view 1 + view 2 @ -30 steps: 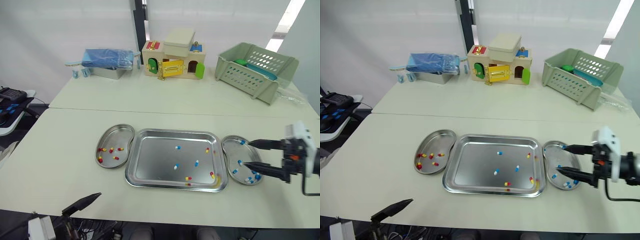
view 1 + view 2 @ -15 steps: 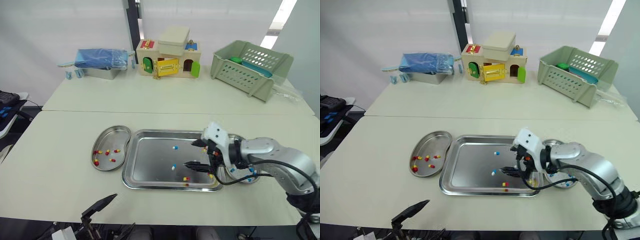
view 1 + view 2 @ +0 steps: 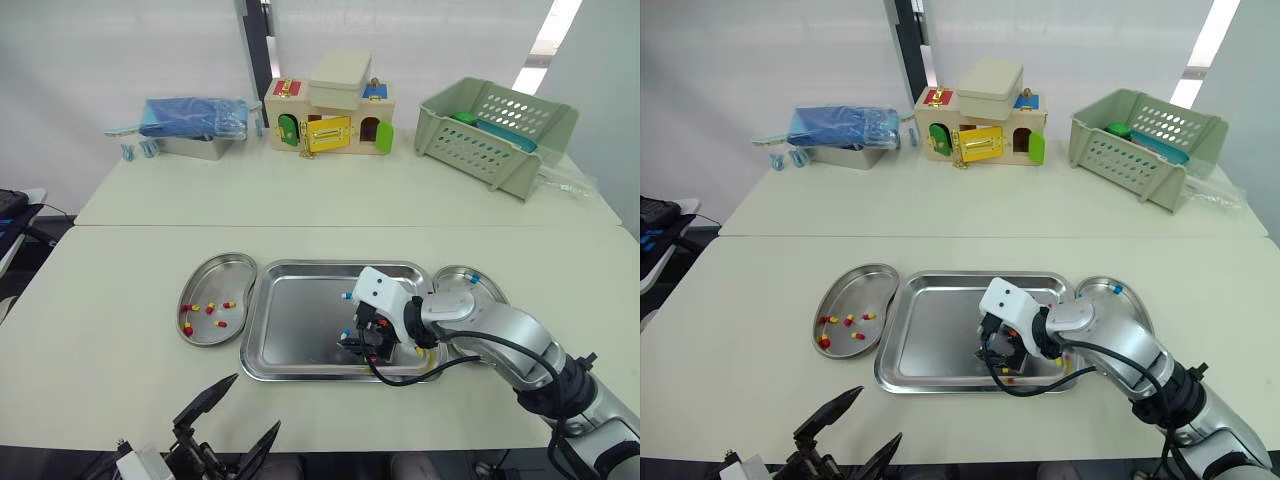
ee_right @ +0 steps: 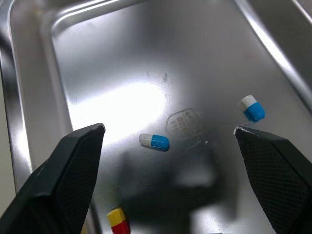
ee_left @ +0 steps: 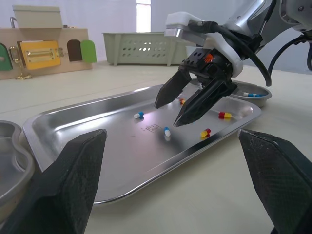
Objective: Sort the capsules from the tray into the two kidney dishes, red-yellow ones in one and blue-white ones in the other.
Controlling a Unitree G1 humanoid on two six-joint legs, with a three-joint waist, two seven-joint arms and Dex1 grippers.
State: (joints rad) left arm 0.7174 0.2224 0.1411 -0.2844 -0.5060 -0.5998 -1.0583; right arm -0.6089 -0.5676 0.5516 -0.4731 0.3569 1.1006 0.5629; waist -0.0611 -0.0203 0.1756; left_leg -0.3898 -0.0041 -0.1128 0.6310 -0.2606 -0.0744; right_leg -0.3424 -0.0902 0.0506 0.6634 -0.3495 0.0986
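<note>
A steel tray [image 3: 300,266] lies mid-table between two kidney dishes. The left dish [image 3: 228,262] holds several red-yellow capsules [image 3: 207,309]. The right dish [image 3: 455,300] holds blue-white ones. My right gripper [image 3: 350,340] hangs open low over the tray's middle. In its wrist view a blue-white capsule [image 4: 154,141] lies between the fingers, another blue-white one [image 4: 253,108] sits near one fingertip, and a red-yellow capsule [image 4: 118,218] lies close by. My left gripper [image 3: 256,400] is open and empty at the table's near edge, facing the tray.
Along the far table stand a blue bag on a metal tin [image 3: 190,120], a wooden toy house [image 3: 330,115] and a green basket [image 3: 500,130]. A seam [image 3: 150,226] runs between the two tables. Bare tabletop lies left and right of the dishes.
My right gripper has swung left from over the right dish to the tray's middle and dropped low, staying open. The head camera has shifted. The left gripper has moved slightly to the right.
</note>
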